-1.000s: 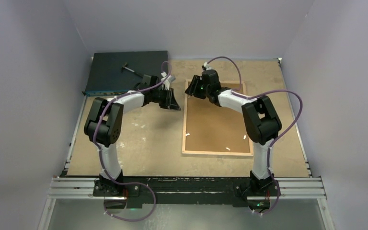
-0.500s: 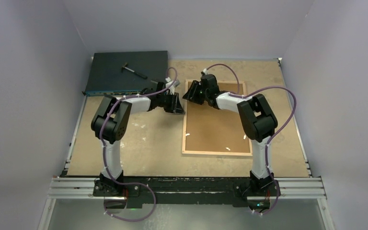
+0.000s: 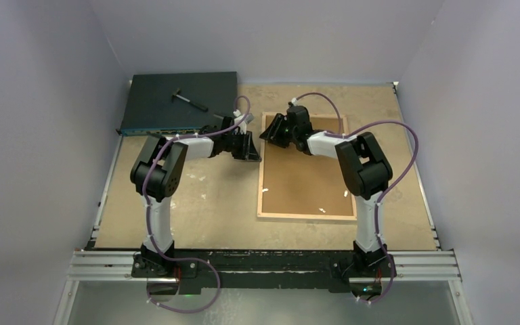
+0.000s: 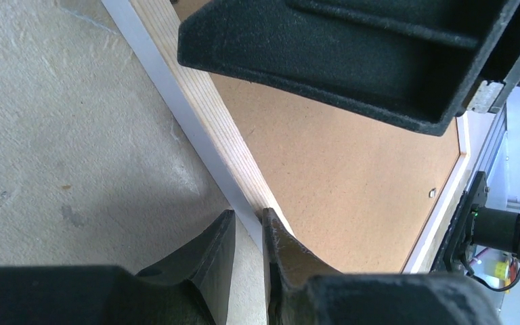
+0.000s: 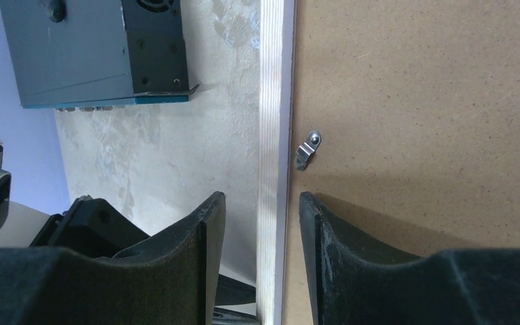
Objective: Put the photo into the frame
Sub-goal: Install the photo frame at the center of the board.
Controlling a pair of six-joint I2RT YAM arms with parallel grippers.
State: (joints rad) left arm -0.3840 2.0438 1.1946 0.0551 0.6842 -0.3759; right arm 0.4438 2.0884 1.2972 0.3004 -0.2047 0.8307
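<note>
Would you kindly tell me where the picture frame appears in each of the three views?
Top external: frame right of centre, back side up.
Left wrist: frame rail running diagonally from top left.
Right wrist: frame rail upright, centre.
Shared landmark: brown backing board.

Your right gripper straddles the wood rail of the frame, jaws apart. Just ahead of its right finger, a metal clip sits on the backing board; ahead left, a dark box.
</note>
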